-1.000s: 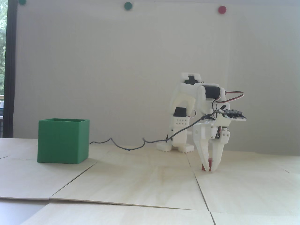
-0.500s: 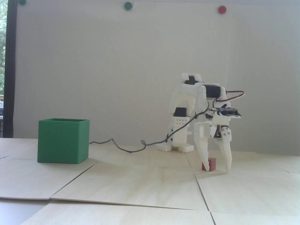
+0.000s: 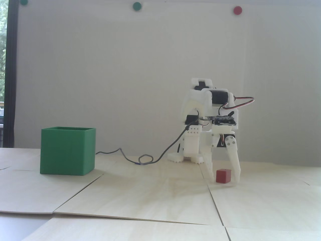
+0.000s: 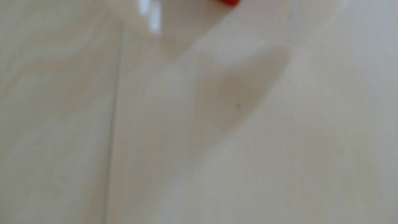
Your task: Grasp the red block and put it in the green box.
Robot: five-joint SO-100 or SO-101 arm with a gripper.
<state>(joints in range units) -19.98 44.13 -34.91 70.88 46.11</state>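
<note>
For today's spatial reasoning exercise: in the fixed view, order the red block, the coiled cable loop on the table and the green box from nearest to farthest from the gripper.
1. The red block: on the table between the fingers of the open gripper.
2. The cable loop: on the table, left of the arm's base.
3. The green box: far left on the table.

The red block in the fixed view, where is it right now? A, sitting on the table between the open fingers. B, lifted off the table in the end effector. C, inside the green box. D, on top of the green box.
A: the red block rests on the table between the spread fingers of the end effector, far right of the green box.
</note>
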